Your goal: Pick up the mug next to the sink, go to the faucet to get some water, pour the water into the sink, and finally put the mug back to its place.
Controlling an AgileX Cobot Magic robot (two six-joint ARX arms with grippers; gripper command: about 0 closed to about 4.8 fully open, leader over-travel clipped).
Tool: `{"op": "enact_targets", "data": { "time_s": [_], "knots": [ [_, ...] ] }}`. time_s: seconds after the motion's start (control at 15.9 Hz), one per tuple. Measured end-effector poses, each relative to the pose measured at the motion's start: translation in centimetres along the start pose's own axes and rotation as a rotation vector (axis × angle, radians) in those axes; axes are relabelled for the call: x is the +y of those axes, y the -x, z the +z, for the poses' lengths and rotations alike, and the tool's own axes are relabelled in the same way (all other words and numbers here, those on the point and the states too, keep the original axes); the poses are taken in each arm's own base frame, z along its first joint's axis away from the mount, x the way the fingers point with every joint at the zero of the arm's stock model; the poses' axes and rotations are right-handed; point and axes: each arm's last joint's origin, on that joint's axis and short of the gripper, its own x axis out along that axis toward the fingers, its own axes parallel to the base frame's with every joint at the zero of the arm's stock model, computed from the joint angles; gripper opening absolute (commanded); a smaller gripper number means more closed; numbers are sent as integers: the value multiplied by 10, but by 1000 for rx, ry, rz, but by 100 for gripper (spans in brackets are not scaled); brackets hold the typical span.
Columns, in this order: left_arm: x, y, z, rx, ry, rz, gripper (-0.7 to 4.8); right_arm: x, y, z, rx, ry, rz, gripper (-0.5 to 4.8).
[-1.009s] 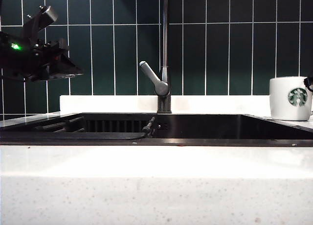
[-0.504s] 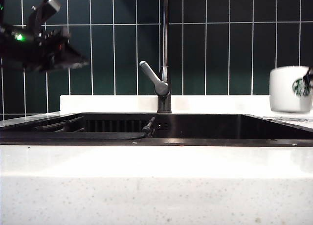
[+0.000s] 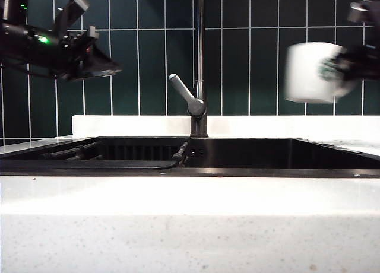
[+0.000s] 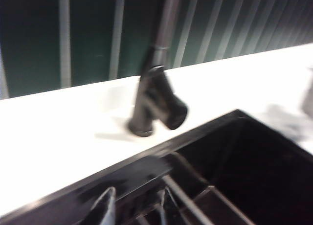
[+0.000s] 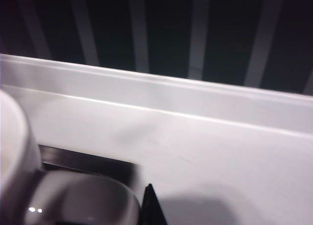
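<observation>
The white ceramic mug with a green round logo hangs in the air, upright, above the right end of the wide black-rimmed sink and well to the right of the tall slim dark-grey faucet. The right gripper holds it from the right, jaws closed on its handle side; the right wrist view shows the mug's rim and handle at its lower left, the rest mostly white countertop and dark tiled wall. The left gripper hovers high on the left, empty, fingers parted, its camera looking towards the faucet's lever. Risks, judged from here: a handle-only grip may let the mug swing or slip during travel; the mug could also strike the faucet pipe.
</observation>
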Motion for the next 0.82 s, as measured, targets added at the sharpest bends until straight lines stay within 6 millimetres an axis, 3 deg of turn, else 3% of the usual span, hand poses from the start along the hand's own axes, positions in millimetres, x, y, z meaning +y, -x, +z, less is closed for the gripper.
{"op": "enact_targets", "data": {
  "time_s": [0.19, 0.5, 0.63, 0.82],
  "knots": [
    [8, -14, 7, -10, -12, -46, 126, 34, -11, 18, 36, 7, 129, 8],
    [28, -57, 6, -4, -15, -123, 159, 86, -20, 61, 24, 32, 284, 8],
    [36, -82, 4, -11, -24, -159, 161, 101, -25, 74, 39, 35, 330, 8],
    [47, -111, 9, -37, -53, -204, 162, 113, -31, 78, 70, 8, 356, 8]
  ]
}}
